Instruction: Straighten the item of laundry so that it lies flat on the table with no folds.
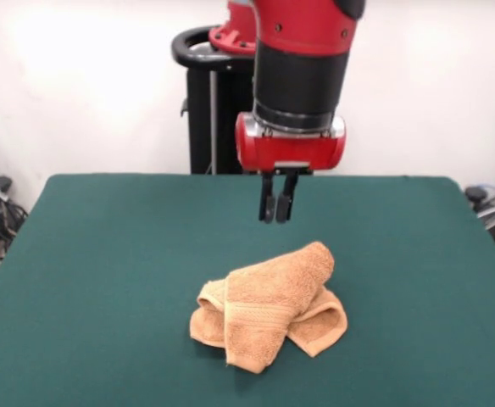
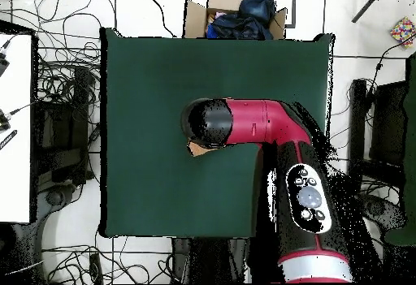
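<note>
The orange-tan washcloth (image 1: 269, 309) lies crumpled on the green table (image 1: 103, 254), a little right of its middle and towards the near edge. One part is folded over the top in a thick roll and lobes stick out on both sides. My gripper (image 1: 278, 209) hangs above the table just behind the cloth, clear of it, with its fingers close together and empty. In the overhead view the arm covers the gripper and most of the cloth. Only a small tan corner of the cloth (image 2: 197, 148) shows on the table (image 2: 146, 95).
The black pedestal (image 1: 209, 102) stands behind the table's far edge. In the overhead view a cardboard box with dark cloth (image 2: 236, 14) sits beyond the table's top edge. Cables cover the floor at the left, beside a white surface (image 2: 15, 127).
</note>
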Controlling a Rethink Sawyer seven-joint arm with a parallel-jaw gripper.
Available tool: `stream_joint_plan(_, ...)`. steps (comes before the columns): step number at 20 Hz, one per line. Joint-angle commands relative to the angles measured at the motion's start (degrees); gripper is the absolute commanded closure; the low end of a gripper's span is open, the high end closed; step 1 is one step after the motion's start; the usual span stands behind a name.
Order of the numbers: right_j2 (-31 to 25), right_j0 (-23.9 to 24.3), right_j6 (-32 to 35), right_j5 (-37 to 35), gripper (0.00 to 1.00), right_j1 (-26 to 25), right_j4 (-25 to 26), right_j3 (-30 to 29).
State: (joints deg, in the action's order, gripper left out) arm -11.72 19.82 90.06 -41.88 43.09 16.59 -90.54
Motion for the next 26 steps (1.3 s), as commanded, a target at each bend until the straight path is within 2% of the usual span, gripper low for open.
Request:
stream_joint_plan(1, -4.2, 1.2, 1.2, -2.0, 1.0, 0.9, -2.4, -5.6)
stream_joint_plan(3, -4.6, 1.5, 1.1, 1.7, 1.0, 0.9, -1.9, -6.3)
stream_joint_plan(4, -4.7, 1.6, 1.0, 2.4, 0.0, 0.9, -1.5, -6.4)
stream_joint_plan(9, -5.4, 2.3, 1.2, 2.9, 0.0, 0.7, -2.2, -7.1)
stream_joint_plan(18, -4.1, 0.4, 1.8, 0.9, 0.0, -3.2, -0.1, -2.9)
stream_joint_plan(22, -4.7, 1.5, 1.4, 6.9, 0.0, -2.8, 1.1, -7.0)
stream_joint_plan(26, -3.8, 0.9, 2.6, 11.2, 0.0, -4.8, 2.6, -7.7)
